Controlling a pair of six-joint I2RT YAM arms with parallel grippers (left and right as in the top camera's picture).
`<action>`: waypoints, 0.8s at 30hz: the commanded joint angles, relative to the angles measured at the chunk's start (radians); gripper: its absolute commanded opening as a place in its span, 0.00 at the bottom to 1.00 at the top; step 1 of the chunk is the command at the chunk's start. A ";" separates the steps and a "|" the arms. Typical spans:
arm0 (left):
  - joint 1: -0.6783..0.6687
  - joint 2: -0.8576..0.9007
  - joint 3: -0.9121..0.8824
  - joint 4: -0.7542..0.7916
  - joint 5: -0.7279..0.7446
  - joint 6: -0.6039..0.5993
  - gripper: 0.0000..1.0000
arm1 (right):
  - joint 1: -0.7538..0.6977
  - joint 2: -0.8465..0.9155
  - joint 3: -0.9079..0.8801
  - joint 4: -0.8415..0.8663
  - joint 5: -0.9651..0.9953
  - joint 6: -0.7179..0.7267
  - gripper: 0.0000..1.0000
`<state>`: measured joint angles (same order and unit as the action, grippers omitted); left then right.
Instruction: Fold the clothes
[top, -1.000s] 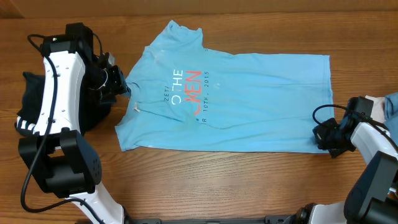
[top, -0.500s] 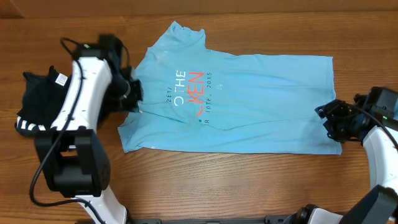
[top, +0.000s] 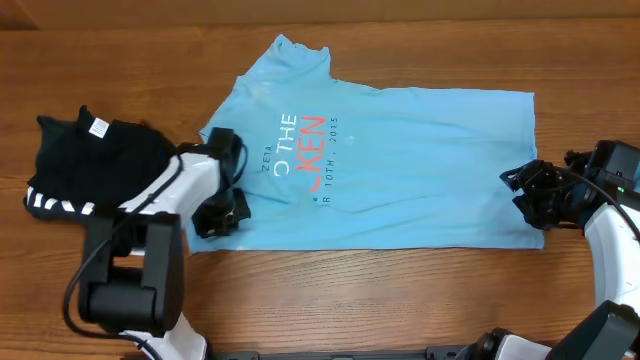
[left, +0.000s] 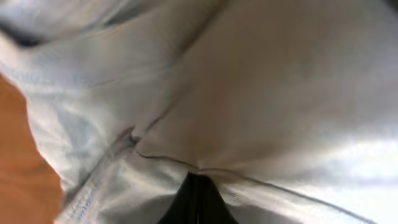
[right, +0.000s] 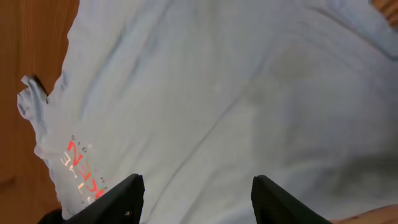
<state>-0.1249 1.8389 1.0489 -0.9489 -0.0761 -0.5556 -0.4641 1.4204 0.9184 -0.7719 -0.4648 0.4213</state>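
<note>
Wooden table (top: 400, 300), brown grain, cloth laid on it. Item one, left gripper (top: 222, 212): fingers together and clamped on the light-blue T-shirt (top: 400, 170) at the near corner of its shoulder end. In the left wrist view the dark fingertips (left: 198, 202) show only as a narrow wedge at the bottom edge, with pale cloth gathered into them and filling nearly the whole view; a stitched edge (left: 87, 196) runs off to one side of the tips, and past it lies a strip of bare wood. Item two, right gripper (right: 198, 200): fingers (right: 127, 198) apart, the two black tips well clear of each other, set at the hem end of the same T-shirt; whether they touch the cloth cannot be told. Ahead of these fingers the shirt spreads flat with shallow creases. Just beside the finger on the view's left sits the orange-and-white print (right: 83, 167), with bare wood beyond it on that side. Item three, T-shirt entire: spread on the table between the two grippers, print upward, hem toward the right gripper, one sleeve pointing to the far edge. Item four, black garment (top: 90, 165) with white lettering (top: 58, 207) and a white tag (top: 97, 127): bunched in a heap behind the left gripper, on the side away from the T-shirt.
</note>
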 joint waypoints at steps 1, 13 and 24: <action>0.106 0.063 -0.155 -0.020 0.014 -0.100 0.04 | -0.003 -0.005 0.013 0.003 -0.008 -0.008 0.59; 0.105 -0.100 0.051 -0.116 0.003 0.040 0.08 | 0.088 0.006 0.012 -0.039 0.061 -0.060 0.49; 0.092 -0.231 0.290 -0.121 0.044 0.153 0.35 | 0.098 0.063 -0.095 -0.175 0.176 0.046 0.04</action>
<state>-0.0265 1.5997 1.3300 -1.0687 -0.0460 -0.4328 -0.3660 1.4807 0.8711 -0.9993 -0.3065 0.4232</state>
